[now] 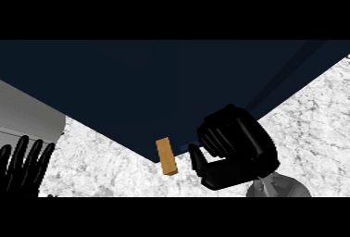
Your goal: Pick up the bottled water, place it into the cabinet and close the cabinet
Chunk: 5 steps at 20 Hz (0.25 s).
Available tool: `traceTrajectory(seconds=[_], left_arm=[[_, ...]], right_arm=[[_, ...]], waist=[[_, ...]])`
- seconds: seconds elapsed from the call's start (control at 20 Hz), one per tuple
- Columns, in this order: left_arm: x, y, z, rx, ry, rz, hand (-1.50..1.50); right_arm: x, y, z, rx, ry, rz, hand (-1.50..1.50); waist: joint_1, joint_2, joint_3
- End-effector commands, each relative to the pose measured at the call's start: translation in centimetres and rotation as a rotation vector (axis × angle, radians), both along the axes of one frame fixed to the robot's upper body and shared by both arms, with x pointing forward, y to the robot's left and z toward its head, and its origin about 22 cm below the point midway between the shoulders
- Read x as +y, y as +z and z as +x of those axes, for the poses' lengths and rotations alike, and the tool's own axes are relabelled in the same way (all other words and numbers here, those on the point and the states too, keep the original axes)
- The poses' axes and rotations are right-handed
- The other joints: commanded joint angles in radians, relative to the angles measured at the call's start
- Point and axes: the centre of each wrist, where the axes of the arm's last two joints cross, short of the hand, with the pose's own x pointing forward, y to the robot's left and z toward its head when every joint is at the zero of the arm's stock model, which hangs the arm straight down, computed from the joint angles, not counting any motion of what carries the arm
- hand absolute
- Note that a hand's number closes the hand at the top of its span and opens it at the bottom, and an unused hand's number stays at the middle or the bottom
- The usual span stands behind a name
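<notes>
One navy cabinet (137, 83), one tan handle (166, 156), one marble counter (103, 169), two hands, left hand (24, 169), right hand (236, 150)

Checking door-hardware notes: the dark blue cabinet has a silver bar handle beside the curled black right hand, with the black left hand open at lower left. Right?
Not quite: in the head view the bar handle on the dark blue cabinet is tan, not silver. It is beside the curled black right hand, and the black left hand is open at lower left.
</notes>
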Motion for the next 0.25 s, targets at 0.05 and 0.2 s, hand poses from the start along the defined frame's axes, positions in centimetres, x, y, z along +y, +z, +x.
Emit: traceTrajectory(seconds=[0.05, 0.2], left_arm=[[-0.1, -0.6, 0.4, 0.013, 0.01, -0.02, -1.5], [0.3, -0.2, 0.7, 0.001, 0.006, -0.016, -1.5]], right_arm=[[3.3, 3.0, 6.0, 0.048, -0.081, 0.007, 1.5], [5.0, 2.7, 9.2, 0.054, -0.1, -0.016, 1.5]], waist=[[-0.008, -0.005, 0.003], [-0.014, -0.005, 0.005]])
